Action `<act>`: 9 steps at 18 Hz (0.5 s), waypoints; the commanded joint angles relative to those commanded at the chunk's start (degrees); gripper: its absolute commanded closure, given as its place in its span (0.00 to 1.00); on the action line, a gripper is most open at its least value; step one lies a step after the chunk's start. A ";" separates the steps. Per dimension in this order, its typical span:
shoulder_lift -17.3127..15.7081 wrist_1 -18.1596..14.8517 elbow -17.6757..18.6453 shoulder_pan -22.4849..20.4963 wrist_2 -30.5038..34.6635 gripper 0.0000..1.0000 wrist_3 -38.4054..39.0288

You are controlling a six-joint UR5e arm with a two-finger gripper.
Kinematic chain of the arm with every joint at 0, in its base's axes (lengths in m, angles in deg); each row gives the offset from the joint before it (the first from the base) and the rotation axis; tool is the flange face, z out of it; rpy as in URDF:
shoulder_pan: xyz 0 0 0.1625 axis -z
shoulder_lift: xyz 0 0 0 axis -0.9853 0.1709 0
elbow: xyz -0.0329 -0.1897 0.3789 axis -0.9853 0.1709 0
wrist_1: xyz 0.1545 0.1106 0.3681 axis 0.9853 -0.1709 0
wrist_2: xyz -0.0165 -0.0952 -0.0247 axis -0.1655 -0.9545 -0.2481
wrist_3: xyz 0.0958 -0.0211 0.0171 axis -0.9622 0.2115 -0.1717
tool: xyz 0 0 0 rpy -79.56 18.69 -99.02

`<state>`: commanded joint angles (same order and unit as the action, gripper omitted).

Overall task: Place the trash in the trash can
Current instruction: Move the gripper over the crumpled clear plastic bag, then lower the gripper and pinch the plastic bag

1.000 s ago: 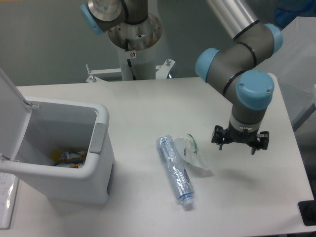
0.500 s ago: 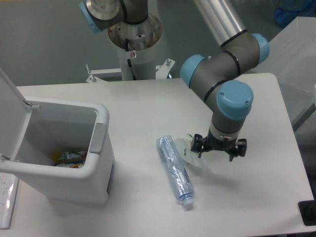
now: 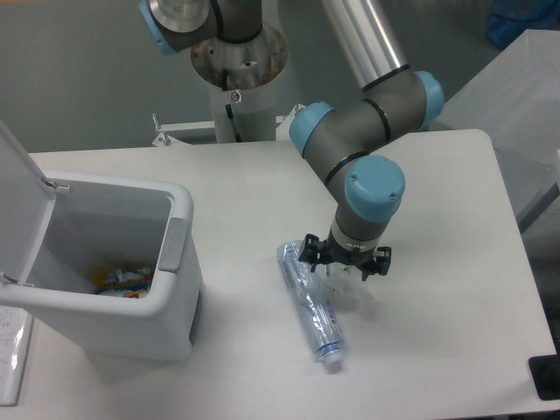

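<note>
A squashed clear bottle (image 3: 311,306) with a bluish label and white cap lies flat on the table, cap toward the front. Right beside it on its right lies a crumpled clear wrapper (image 3: 352,286), mostly covered by my gripper (image 3: 345,261), which hangs just above it with its fingers spread open and nothing held. The white trash can (image 3: 179,262) stands at the left with its lid flipped up; some colourful scraps lie in its bottom.
The arm's base column (image 3: 238,66) rises at the back of the table. The table's right edge (image 3: 516,254) runs close by, and a dark object (image 3: 547,378) sits at the front right corner.
The gripper has travelled left across the table, from well right of the wrapper to directly above it. The bottle, wrapper and bin have stayed put.
</note>
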<state>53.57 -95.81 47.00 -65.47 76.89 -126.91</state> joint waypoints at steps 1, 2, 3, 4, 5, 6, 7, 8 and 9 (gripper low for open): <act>0.00 0.00 0.17 0.00 0.00 0.31 -0.87; -0.09 0.00 0.78 -0.09 0.00 0.49 -1.49; 0.00 -0.17 0.79 0.00 0.09 0.63 -1.50; 0.00 -0.18 0.79 0.00 0.09 0.73 -1.50; 0.00 -0.18 0.79 -0.09 0.09 0.82 -1.58; -0.09 -0.18 0.62 -0.18 0.00 0.92 -1.58; -0.17 -0.18 0.44 -0.44 0.00 1.00 -1.58; -0.17 -0.26 0.35 -0.53 0.00 1.00 -1.58; -0.17 -0.26 0.18 -0.62 -0.09 1.00 -1.58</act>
<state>53.40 -96.08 47.18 -66.09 76.80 -128.49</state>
